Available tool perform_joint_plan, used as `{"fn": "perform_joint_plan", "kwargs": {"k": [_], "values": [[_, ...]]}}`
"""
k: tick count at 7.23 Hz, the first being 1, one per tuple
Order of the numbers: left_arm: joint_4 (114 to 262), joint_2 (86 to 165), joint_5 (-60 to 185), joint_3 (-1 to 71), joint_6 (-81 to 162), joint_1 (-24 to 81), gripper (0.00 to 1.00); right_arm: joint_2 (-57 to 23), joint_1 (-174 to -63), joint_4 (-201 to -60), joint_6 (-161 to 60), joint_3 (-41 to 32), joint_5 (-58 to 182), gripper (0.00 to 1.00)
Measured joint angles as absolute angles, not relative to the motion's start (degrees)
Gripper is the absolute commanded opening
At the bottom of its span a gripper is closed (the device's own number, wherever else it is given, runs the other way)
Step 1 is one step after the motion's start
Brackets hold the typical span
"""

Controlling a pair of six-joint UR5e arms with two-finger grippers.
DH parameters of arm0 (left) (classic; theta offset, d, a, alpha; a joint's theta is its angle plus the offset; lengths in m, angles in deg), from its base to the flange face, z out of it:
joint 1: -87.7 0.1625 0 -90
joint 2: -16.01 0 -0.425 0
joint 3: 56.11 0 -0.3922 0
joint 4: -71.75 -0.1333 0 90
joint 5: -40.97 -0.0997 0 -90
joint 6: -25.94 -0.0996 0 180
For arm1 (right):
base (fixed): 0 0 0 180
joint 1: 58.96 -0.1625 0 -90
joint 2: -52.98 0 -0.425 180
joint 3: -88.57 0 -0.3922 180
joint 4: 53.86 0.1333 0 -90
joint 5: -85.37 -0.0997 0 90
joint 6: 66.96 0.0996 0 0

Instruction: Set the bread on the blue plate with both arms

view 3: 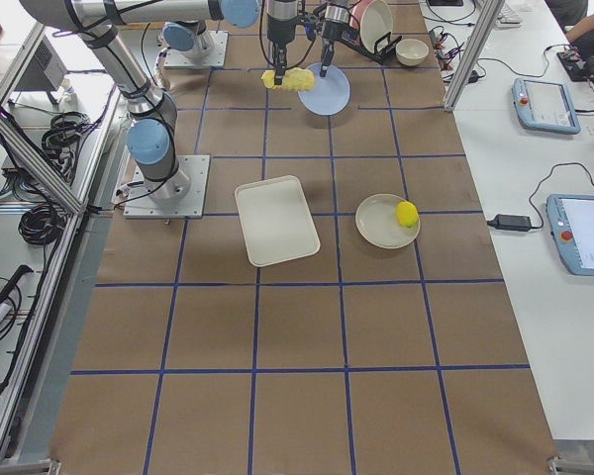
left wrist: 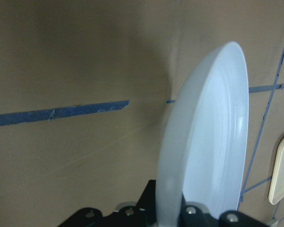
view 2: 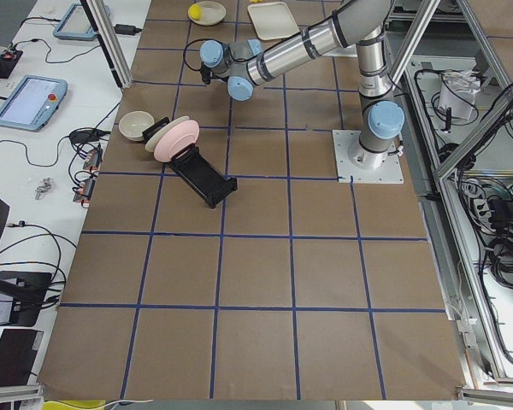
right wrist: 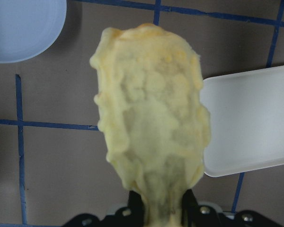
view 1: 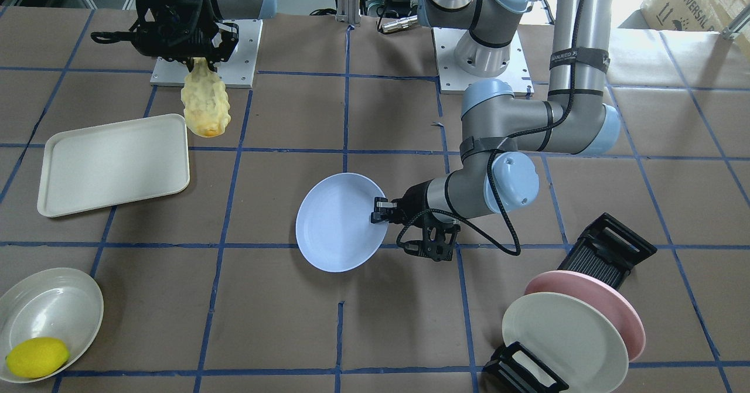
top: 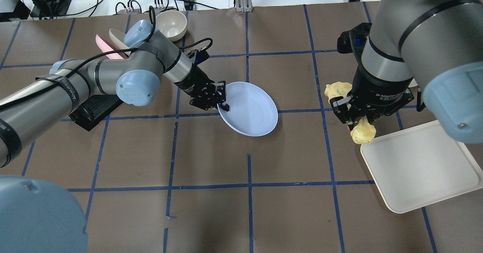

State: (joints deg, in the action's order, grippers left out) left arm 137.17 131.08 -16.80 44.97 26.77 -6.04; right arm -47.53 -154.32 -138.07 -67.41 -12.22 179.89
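Observation:
The blue plate (view 1: 334, 229) is held tilted above the table, near its middle, also in the overhead view (top: 253, 111). My left gripper (view 1: 381, 210) is shut on its rim at the side toward my left arm (top: 222, 99). The left wrist view shows the rim (left wrist: 203, 142) edge-on between the jaws. My right gripper (view 1: 199, 62) is shut on one end of the bread (view 1: 205, 105), a bumpy pale-yellow loaf that hangs down above the table next to the tray. Its golden-brown end points away from the gripper (right wrist: 151, 109). The bread (top: 363, 131) is well apart from the plate.
An off-white tray (view 1: 114, 164) lies just beside the hanging bread. A yellow lemon (view 1: 36, 356) sits on an off-white plate (view 1: 58, 299). A black rack holds a pink plate (view 1: 621, 305) and an off-white plate (view 1: 562, 334). A bowl (top: 171, 23) stands behind my left arm.

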Motion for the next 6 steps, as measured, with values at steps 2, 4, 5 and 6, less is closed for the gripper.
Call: {"fn": "perform_joint_plan", "kwargs": {"k": [2, 4, 5, 6], "values": [[135.4, 132.1, -17.6, 45.1, 28.0, -7.0, 1.00, -47.6, -154.3, -138.1, -67.4, -12.4, 179.9, 0.36], [135.9, 129.1, -25.9, 43.7, 29.8, -6.5, 1.00, -47.5, -154.3, -138.1, -67.5, -12.5, 179.8, 0.36], [139.6, 125.7, -29.9, 42.3, 30.0, -5.1, 1.00, -47.3, -154.4, -138.4, -67.2, -12.7, 179.6, 0.37], [145.6, 122.0, -34.3, 40.7, 29.6, -3.6, 1.00, -45.9, -155.3, -140.0, -66.7, -12.7, 178.7, 0.37]]}}
